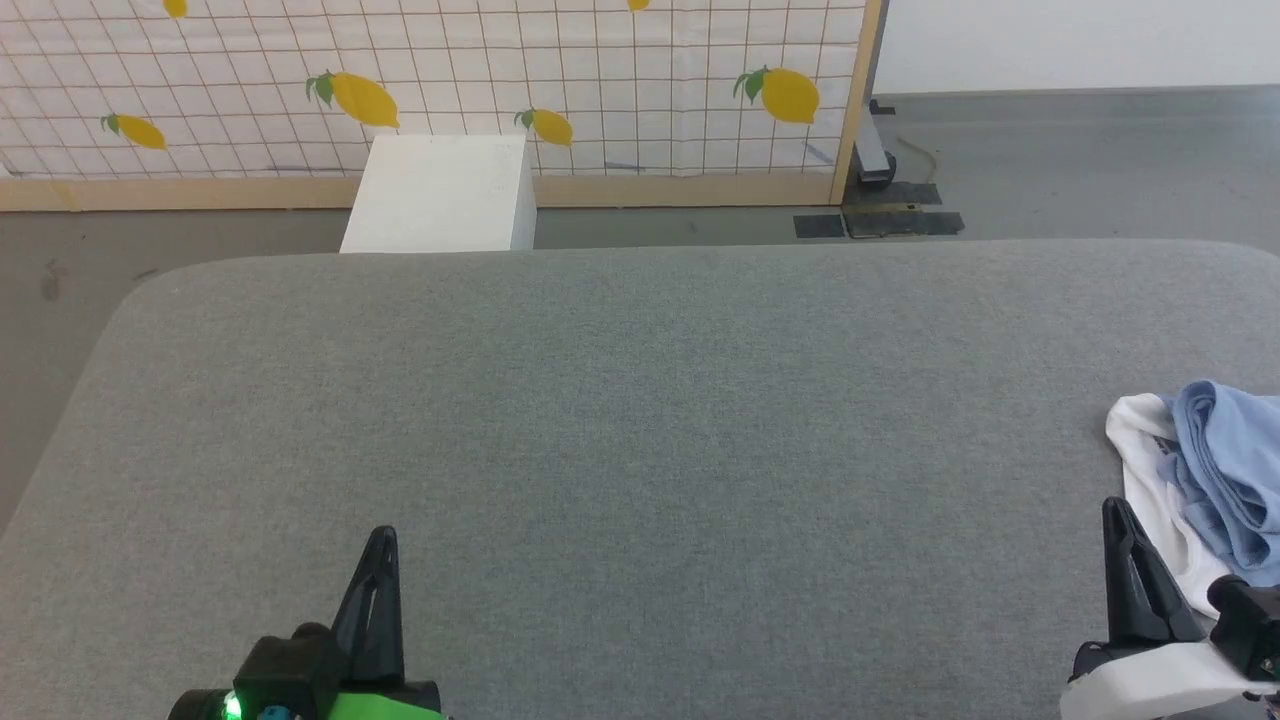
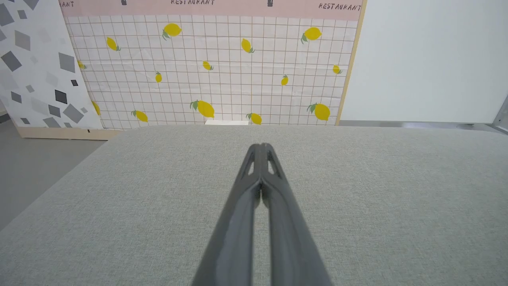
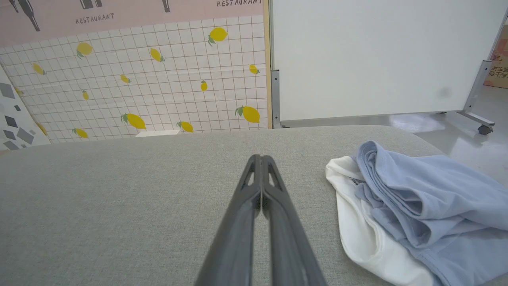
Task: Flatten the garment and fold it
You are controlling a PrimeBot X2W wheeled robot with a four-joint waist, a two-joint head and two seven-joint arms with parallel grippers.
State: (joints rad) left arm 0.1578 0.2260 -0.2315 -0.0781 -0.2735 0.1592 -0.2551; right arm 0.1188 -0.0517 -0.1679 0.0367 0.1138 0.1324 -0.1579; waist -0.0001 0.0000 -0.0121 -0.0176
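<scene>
The garment, light blue with white inner fabric, lies crumpled in a bunched heap.

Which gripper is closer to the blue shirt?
Right. The right gripper sits just left of the crumpled shirt, apart from it; the left gripper is far off to the left.

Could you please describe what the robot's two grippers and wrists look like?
The left gripper has two long dark tapered fingers with cut-outs near the tips, on a bright green casing with a glowing green light. The right gripper matches, on a white casing.
</scene>
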